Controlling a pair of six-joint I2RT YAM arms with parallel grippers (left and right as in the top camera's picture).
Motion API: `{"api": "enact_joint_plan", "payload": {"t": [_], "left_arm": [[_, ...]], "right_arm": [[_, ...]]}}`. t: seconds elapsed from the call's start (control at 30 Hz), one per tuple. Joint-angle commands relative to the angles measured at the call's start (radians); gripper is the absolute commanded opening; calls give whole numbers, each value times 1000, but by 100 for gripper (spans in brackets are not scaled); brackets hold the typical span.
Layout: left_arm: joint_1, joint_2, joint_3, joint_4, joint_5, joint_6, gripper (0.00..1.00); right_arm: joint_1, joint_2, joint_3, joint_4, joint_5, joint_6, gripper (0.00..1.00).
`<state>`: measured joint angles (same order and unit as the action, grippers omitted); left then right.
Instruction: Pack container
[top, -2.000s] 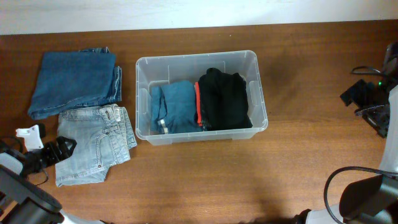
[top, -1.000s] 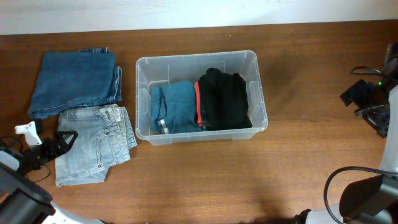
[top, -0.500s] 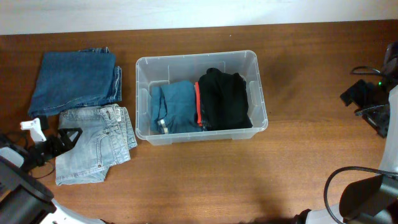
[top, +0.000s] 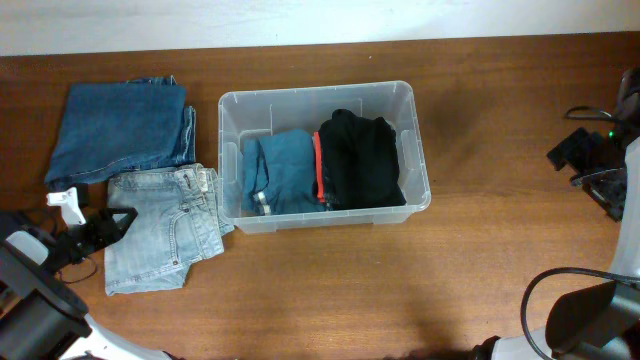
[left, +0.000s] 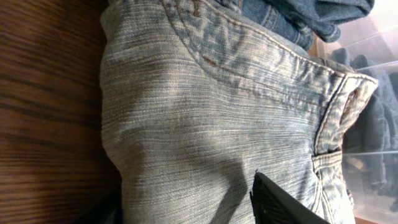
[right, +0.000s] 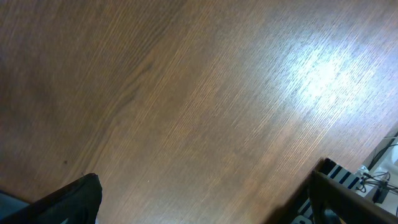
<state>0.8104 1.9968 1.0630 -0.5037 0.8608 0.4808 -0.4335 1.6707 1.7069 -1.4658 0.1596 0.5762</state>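
Only one tag (top: 262, 203) to be found, a pale scrap on the folded blue garment (top: 285, 165); too small to read. From the left wrist, close on the light jeans (top: 160, 240): faded denim, tan stitching, one copper rivet (left: 212, 62), lettering too blurred to tell.

As for the container (top: 320, 90): clear plastic, rectangular, rounded corners, thick rim, wood showing through the walls. Placed at the middle of the table (top: 480, 270), long sides running left to right. Packed with two folded pieces side by side and touching: the blue garment on the left, a black garment (top: 362, 160) on the right, a red-orange strip (top: 318, 165) along the line between them.

Just left of the container, the light jeans, waistband corner against its front-left wall. Behind those, folded dark jeans (top: 120, 135), apart from the container.

Left gripper (top: 118, 222) at the light jeans' left edge, one finger (left: 280, 199) lying over the denim; cannot tell whether clenched on the cloth or loose. Right gripper (right: 214, 196) spread wide above bare wood, grasping nothing.
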Motion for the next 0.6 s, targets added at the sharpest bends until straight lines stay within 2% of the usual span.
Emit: {"api": "enact_joint_plan", "payload": {"t": [0.0, 0.03, 0.2, 0.27, 0.37, 0.4, 0.5, 0.57], "left_arm": [[-16, 58, -43, -14, -61, -19, 39], [-16, 58, -43, -11, -51, -19, 27], [-16, 58, -42, -8, -14, -28, 1], [-15, 58, -35, -8, -14, -55, 1], [5, 58, -3, -9, 1, -164, 1], [23, 56, 14, -11, 49, -201, 1], [71, 47, 49, -13, 255, -206, 1], [89, 30, 55, -13, 304, -235, 1]], "right_arm": [[-5, -13, -3, 0, 5, 9, 98], [-5, -13, -3, 0, 5, 9, 98], [-5, -13, -3, 0, 5, 9, 98], [-5, -13, -3, 0, 5, 9, 98], [-5, -13, -3, 0, 5, 9, 98], [-5, -13, -3, 0, 5, 9, 99], [-5, -13, -3, 0, 5, 9, 99], [-5, -13, -3, 0, 5, 9, 98]]}}
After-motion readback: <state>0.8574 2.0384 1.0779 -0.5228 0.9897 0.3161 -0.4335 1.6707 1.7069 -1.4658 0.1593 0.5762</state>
